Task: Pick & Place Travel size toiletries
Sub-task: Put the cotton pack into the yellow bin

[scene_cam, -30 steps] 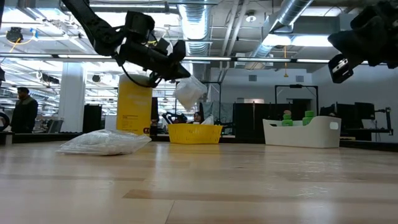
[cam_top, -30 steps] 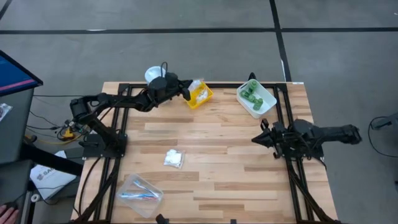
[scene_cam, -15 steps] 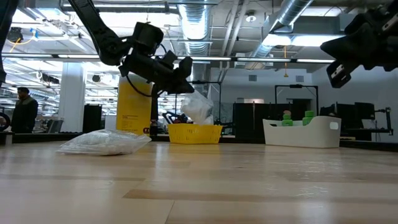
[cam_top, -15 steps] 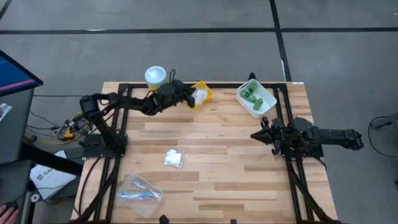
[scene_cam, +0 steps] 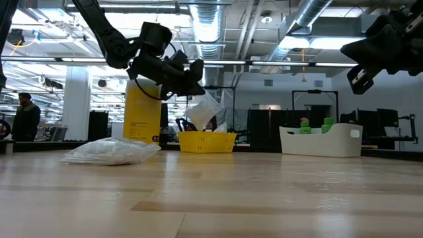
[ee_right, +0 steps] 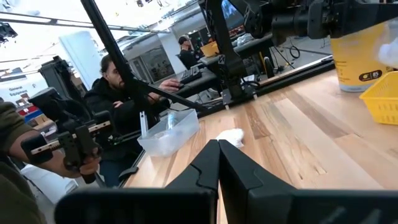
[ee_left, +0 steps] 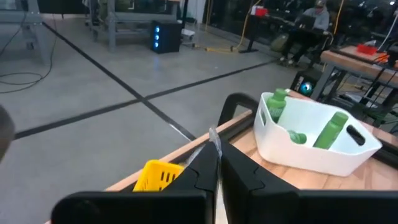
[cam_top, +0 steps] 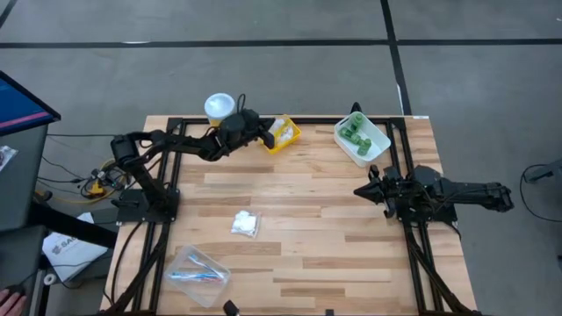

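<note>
My left gripper (scene_cam: 196, 78) hovers over the yellow tray (scene_cam: 207, 141) at the table's far edge, shut on a clear packet of white contents (scene_cam: 203, 109); the high view shows this left gripper (cam_top: 261, 133) beside the tray (cam_top: 285, 133). Tiny green bottles (cam_top: 355, 133) lie in a white bin (cam_top: 376, 149). Another packet (cam_top: 246, 223) lies flat mid-table. A clear bin of toothbrushes (cam_top: 198, 274) rests near the near-left corner. My right gripper (cam_top: 362, 191) waits shut over the table's right side. My left gripper pinches the packet's upper edge (ee_left: 214, 138) between its two fingers, a thin clear film showing at the fingertips. The fingers slant down toward the far right. The packet hangs below them, lifted clear just above the yellow tray.
A tall yellow white-lidded jar (cam_top: 219, 107) stands at the far edge, left of the tray. Black frame rails run along the table's left, right and far sides. Bare wood lies between the two arms. People sit in the room beyond (ee_right: 127, 81).
My left gripper has tipped downward, and the packet has sunk toward the yellow tray, then come slightly back up. It stays held throughout.
</note>
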`<state>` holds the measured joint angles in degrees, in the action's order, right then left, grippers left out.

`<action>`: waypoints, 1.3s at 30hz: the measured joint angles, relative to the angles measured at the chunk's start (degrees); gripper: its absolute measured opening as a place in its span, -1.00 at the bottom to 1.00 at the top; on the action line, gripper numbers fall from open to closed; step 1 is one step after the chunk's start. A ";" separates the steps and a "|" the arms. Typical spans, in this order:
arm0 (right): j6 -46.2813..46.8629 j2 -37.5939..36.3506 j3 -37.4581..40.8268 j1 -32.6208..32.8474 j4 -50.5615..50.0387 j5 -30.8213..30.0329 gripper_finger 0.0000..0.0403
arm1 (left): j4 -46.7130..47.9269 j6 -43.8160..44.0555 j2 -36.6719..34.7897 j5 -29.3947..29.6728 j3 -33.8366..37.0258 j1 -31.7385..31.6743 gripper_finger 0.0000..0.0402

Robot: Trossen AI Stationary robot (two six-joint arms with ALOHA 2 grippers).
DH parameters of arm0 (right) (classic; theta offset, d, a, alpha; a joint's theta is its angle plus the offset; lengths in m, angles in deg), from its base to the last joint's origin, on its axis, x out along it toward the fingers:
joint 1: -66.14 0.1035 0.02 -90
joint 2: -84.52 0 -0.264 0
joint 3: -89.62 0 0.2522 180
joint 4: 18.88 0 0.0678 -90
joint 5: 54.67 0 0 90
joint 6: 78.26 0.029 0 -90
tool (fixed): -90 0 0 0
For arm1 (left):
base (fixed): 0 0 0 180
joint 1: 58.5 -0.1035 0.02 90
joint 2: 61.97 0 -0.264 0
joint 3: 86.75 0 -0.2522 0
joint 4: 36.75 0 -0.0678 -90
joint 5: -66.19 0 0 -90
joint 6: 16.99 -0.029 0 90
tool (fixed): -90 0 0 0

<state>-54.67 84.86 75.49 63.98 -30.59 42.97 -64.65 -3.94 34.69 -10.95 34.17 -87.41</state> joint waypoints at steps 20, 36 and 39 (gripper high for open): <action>-5.57 0.02 0.07 0.99 -0.26 -1.67 -1.00 | 0.41 -0.68 2.34 -0.09 0.08 0.55 -0.99; -2.56 0.02 0.07 1.01 -0.31 -1.68 -1.00 | 0.76 -14.07 -0.43 0.01 0.08 2.34 -0.18; -2.56 0.02 0.07 1.01 -0.31 -1.69 -1.00 | 2.17 -13.98 -4.61 0.03 0.08 3.37 0.01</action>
<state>-57.23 84.88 75.56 64.99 -30.90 41.28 -62.49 -17.92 30.09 -10.92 34.26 -84.04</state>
